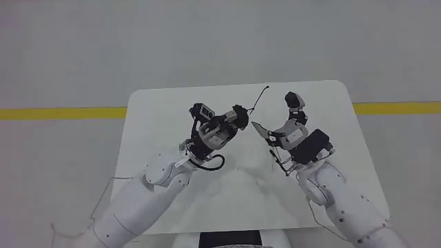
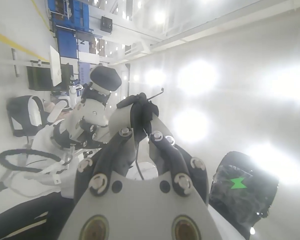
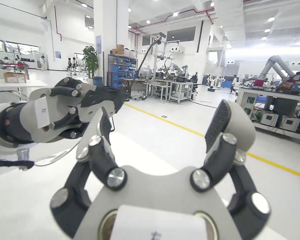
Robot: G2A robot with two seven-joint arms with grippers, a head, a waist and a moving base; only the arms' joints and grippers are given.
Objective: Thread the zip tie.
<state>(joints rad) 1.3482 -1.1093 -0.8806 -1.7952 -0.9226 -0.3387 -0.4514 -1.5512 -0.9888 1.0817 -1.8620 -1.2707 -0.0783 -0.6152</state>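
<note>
A thin black zip tie (image 1: pixel 260 96) sticks up and away from my left gripper (image 1: pixel 239 116), which is shut on it above the middle of the white table (image 1: pixel 158 117). In the left wrist view the tie's bent end (image 2: pixel 158 94) pokes out past the closed fingertips, and its strand (image 2: pixel 138 159) runs back between the fingers. My left gripper (image 2: pixel 140 104) pinches it with black pads. My right gripper (image 1: pixel 278 115) stands open just right of the tie, its ribbed pads (image 3: pixel 219 119) wide apart with nothing between them. The right gripper (image 3: pixel 162 123) faces the left gripper (image 3: pixel 107 97).
The table's far edge (image 1: pixel 234 87) lies just beyond the tie's end. A black cable loop (image 1: pixel 212 165) hangs by the left wrist. Bare tabletop lies to the left and in front of both arms.
</note>
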